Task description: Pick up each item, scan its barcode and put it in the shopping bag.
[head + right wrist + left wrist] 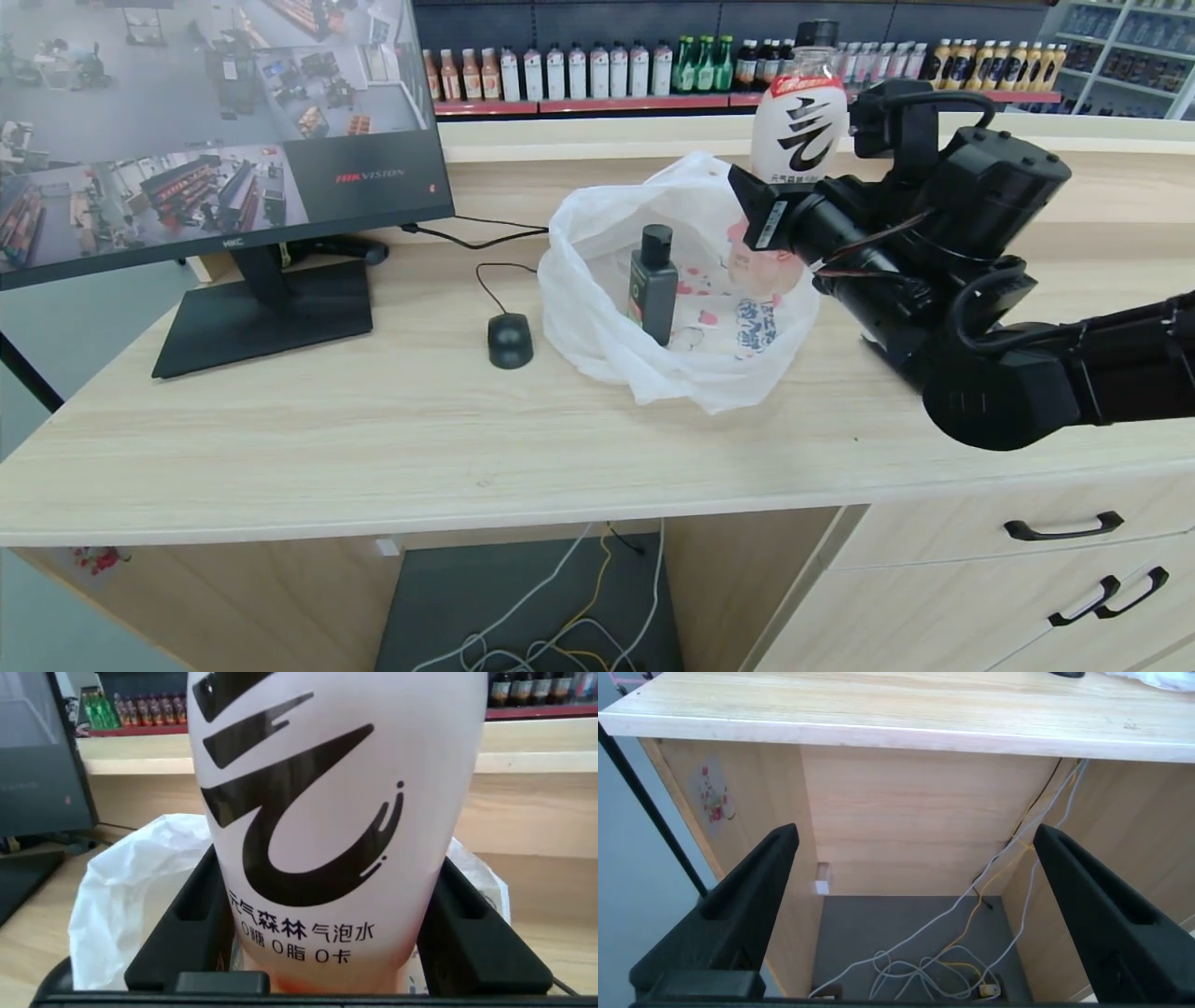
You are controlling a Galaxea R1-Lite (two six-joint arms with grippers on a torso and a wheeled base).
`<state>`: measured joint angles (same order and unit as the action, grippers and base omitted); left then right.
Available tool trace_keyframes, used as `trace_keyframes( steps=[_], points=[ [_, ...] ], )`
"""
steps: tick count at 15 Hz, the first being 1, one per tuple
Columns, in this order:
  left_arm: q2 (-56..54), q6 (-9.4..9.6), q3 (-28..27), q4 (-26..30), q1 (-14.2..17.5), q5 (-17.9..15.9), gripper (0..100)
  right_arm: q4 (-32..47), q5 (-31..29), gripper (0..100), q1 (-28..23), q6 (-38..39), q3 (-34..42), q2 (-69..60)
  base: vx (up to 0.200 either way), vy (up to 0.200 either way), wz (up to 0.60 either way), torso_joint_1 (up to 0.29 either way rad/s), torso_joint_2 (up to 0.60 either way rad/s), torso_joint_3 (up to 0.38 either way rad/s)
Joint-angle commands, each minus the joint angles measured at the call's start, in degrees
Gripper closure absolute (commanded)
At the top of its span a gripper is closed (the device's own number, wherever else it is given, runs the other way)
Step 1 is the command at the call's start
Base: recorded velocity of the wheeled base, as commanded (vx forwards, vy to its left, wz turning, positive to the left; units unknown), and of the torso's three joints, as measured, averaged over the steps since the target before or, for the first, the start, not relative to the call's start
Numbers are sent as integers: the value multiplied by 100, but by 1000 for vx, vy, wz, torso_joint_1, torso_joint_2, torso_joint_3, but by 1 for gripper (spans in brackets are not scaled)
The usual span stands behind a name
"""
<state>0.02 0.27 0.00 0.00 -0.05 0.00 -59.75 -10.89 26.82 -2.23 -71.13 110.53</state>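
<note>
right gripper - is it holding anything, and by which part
Yes: the right gripper holds the drink bottle by its lower body, one finger on each side, upright above the shopping bag. The left gripper is open and holds nothing.

Tool [327, 917] grips bottle [327, 784] (white bag [120, 896] behind).

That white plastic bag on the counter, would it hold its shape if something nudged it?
Probably not. The shopping bag looks thin and crumpled, so its walls would likely fold or slide on the smooth counter. The dark bottle standing inside may anchor it somewhat, yet could tip if the white bottle in the right tool drops against it.
</note>
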Motion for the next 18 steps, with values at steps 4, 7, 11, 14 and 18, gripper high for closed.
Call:
trace_keyframes(
  steps=[4, 7, 11, 14, 18],
  points=[
    [-2, 0, 0, 0, -4, 0, 0, -37, 8, 100, -63, 12, -472, 671, 0, 0, 0, 0, 0, 0],
    [-2, 0, 0, 0, -4, 0, 0, -204, -10, 100, -151, 30, -454, 909, 0, 0, 0, 0, 0, 0],
    [-2, 0, 0, 0, -4, 0, 0, -230, 16, 100, -239, 74, -454, 1120, 0, 0, 0, 0, 0, 0],
    [-2, 0, 0, 0, -4, 0, 0, -248, 8, 100, -256, 91, -445, 1181, 0, 0, 0, 0, 0, 0],
    [-2, 0, 0, 0, -4, 0, 0, -468, -1, 100, -283, 74, -428, 1357, 0, 0, 0, 0, 0, 0]
  ],
)
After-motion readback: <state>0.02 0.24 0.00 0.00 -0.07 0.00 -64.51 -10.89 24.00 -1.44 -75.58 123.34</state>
